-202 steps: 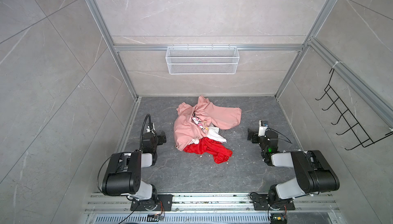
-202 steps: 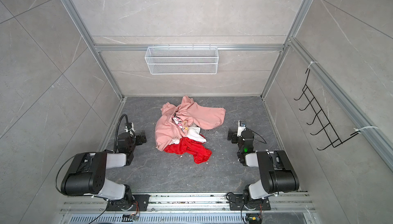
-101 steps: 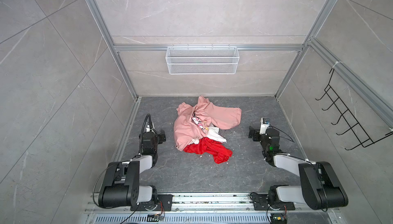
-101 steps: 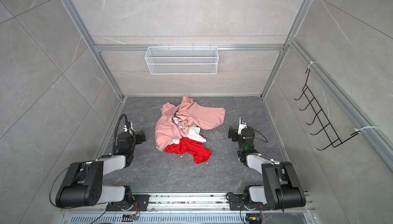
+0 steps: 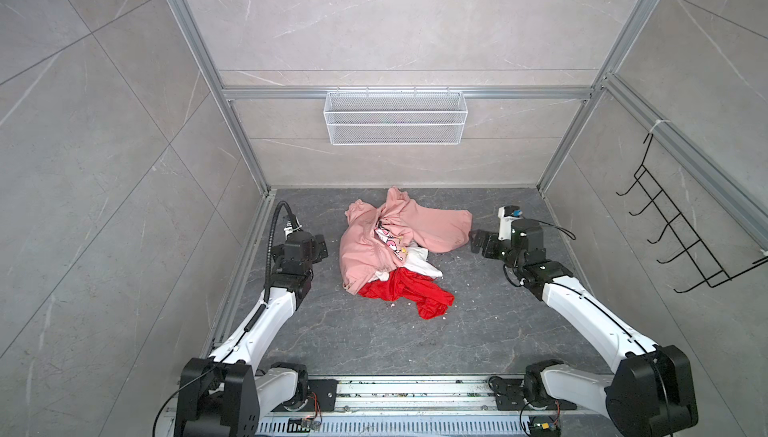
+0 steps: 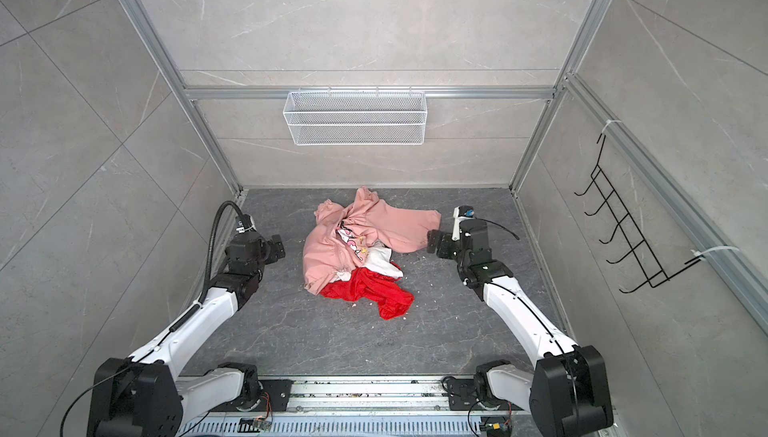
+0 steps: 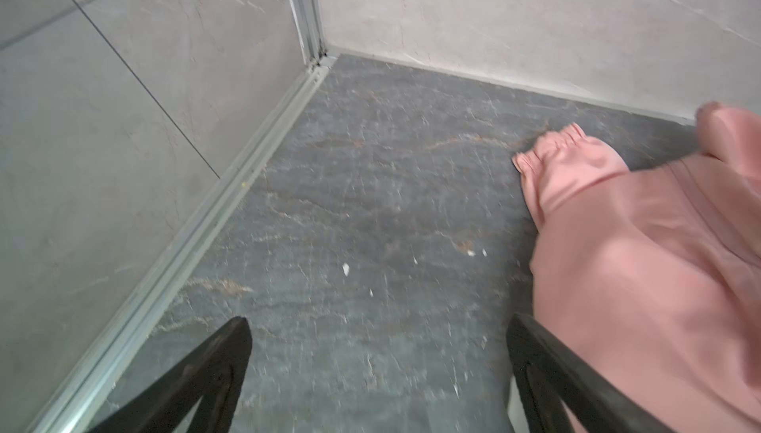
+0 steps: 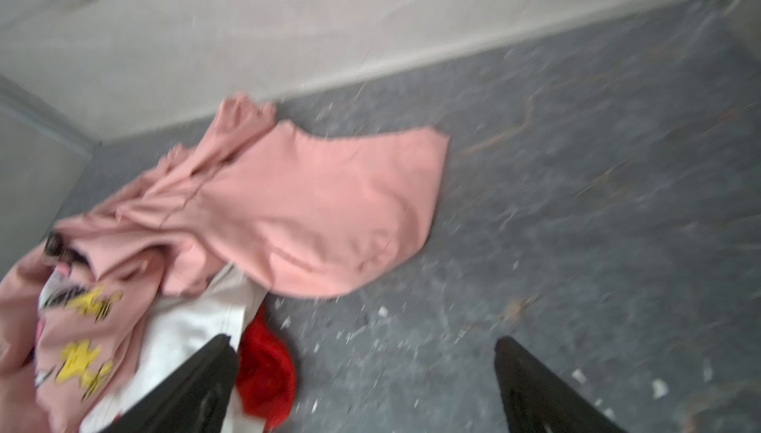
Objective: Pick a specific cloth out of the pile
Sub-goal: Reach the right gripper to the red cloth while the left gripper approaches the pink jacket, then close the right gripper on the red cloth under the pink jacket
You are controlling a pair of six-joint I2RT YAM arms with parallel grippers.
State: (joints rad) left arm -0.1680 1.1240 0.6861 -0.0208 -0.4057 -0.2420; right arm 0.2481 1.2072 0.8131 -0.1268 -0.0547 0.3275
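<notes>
Two end effectors flank the pile (image 6: 328,262), both spread wide and both empty. The left end effector (image 5: 321,248) sits just beside the pink sweatshirt (image 5: 432,227). The right end effector (image 5: 478,241) hovers near the sweatshirt's other side.

The target, the red cloth (image 5: 405,295), spills out of the pile's near edge. Its upper part is tucked under the white cloth (image 5: 420,263), and its loose tail lies bare on the dark surface (image 5: 374,343).

My read is that this is the approach, with nothing gripped yet. The smart play is that exposed tail, clear of pink and white. Come down astride a raised fold, pinch red only, then draw it out low and away so the heap doesn't drag along.

The red looks thin and faintly glossy, crinkled into sharp folds, so it's probably slippery and will want a firm pinch. The sweatshirt is thick and matte, with gathered cuffs and a cartoon print. The white looks smooth and flat.
</notes>
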